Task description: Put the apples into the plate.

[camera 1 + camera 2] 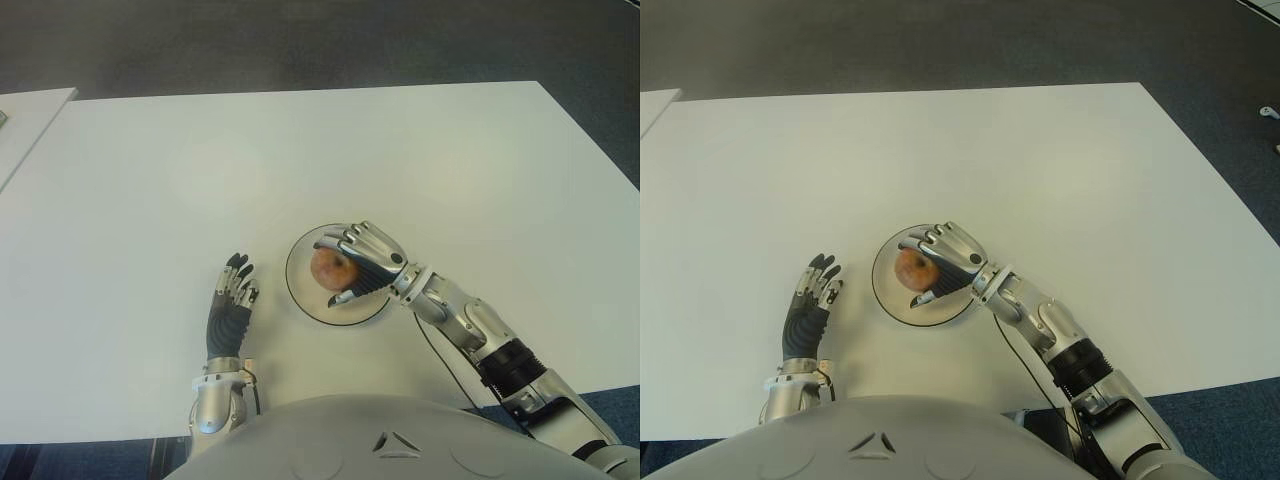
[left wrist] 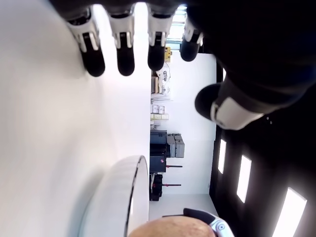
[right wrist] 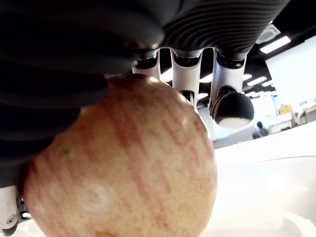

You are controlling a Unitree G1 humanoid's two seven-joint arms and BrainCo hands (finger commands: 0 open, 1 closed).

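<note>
Red-yellow apple [image 1: 331,267] is half hidden by the right hand [image 1: 362,262], fingers curled around it over the plate [image 1: 300,292]; left hand [image 1: 232,295] is held on edge nearby, fingers straight and empty.

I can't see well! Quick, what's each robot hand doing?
Left hand: open, empty, left of the plate.
Right hand: closed around the apple, over the plate.

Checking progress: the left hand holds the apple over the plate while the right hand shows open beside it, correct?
Hands swapped. The eye views show the right hand curled around the apple over the plate; the left hand shows open to the plate's left.
</note>
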